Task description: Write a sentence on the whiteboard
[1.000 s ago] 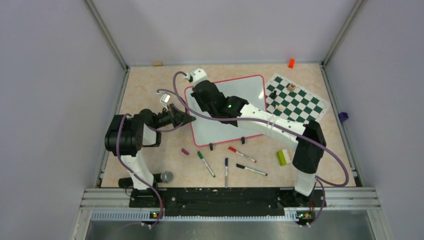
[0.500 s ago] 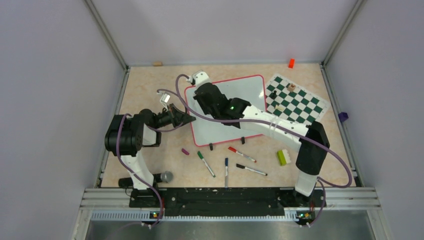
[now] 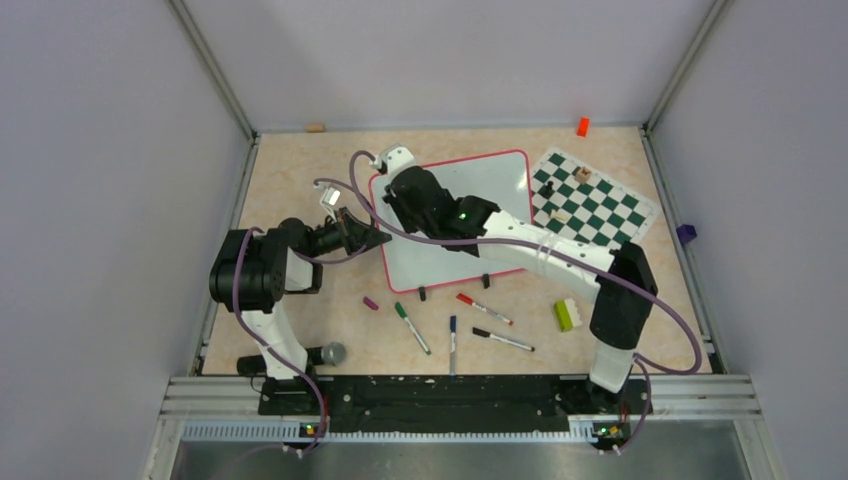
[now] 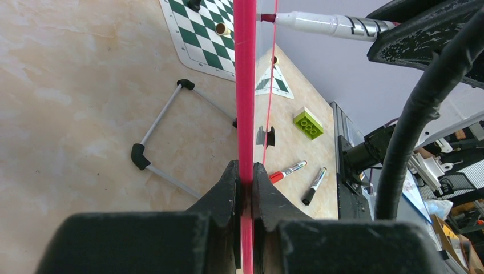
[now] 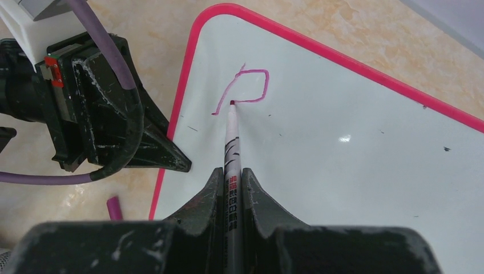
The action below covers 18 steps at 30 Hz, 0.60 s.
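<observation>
Right gripper [image 5: 231, 188] clenched on marker [image 5: 230, 137], tip touching whiteboard [image 5: 342, 142] near its far-left corner, sentence [image 5: 252, 71] barely started, left gripper [image 4: 245, 177] pinching whiteboard's left rim: use light, even pressure and close the loop slowly.

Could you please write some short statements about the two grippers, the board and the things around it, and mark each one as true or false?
1. The right gripper holds a marker with its tip on the whiteboard. True.
2. The left gripper is open, away from the board. False: it is shut on the whiteboard's rim.
3. Three full lines of words are written. False: the sentence is only one looped purple stroke.
4. In the top view, the chess mat lies right of the whiteboard. True.
5. The green brick sits on the chess mat. False: it lies on the table.
</observation>
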Tool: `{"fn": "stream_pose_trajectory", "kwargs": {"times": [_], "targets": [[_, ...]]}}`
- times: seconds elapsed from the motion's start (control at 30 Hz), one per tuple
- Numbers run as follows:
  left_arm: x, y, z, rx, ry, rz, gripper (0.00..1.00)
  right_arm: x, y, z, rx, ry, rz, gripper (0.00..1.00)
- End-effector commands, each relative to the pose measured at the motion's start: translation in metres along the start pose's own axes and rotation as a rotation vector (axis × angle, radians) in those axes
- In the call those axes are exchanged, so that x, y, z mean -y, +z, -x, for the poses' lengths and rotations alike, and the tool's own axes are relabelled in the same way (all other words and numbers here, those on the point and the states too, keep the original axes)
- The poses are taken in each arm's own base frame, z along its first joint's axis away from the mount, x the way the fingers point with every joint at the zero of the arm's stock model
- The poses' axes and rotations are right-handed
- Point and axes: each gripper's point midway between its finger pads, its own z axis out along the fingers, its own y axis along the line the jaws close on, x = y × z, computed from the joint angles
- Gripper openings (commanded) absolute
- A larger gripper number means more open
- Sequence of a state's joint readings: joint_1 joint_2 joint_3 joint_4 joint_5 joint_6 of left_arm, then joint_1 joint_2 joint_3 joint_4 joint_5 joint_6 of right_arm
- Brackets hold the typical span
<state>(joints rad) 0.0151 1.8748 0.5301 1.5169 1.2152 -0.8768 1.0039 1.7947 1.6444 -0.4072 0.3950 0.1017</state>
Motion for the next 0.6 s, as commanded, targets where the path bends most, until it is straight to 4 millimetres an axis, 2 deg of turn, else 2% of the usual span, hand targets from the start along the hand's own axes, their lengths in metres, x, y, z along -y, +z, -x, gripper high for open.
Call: {"fn": "stream_pose_trajectory", "kwargs": {"times": [0.0, 0.13, 0.3, 0.57], "targets": [[0.01, 0.003, 0.005, 0.004, 0.134, -0.048, 0.0, -0.003, 0.004, 0.019, 0.042, 0.035, 0.021, 0.0], [0.01, 0.003, 0.005, 0.004, 0.134, -0.047, 0.0, -0.001, 0.006, 0.022, 0.034, 0.038, 0.006, 0.0], [0.011, 0.003, 0.005, 0.003, 0.136, -0.048, 0.0, 0.004, 0.008, 0.013, 0.004, 0.024, -0.026, 0.0], [0.011, 0.003, 0.005, 0.004, 0.136, -0.048, 0.0, 0.019, -0.008, -0.004, -0.025, 0.014, -0.074, 0.0]]}}
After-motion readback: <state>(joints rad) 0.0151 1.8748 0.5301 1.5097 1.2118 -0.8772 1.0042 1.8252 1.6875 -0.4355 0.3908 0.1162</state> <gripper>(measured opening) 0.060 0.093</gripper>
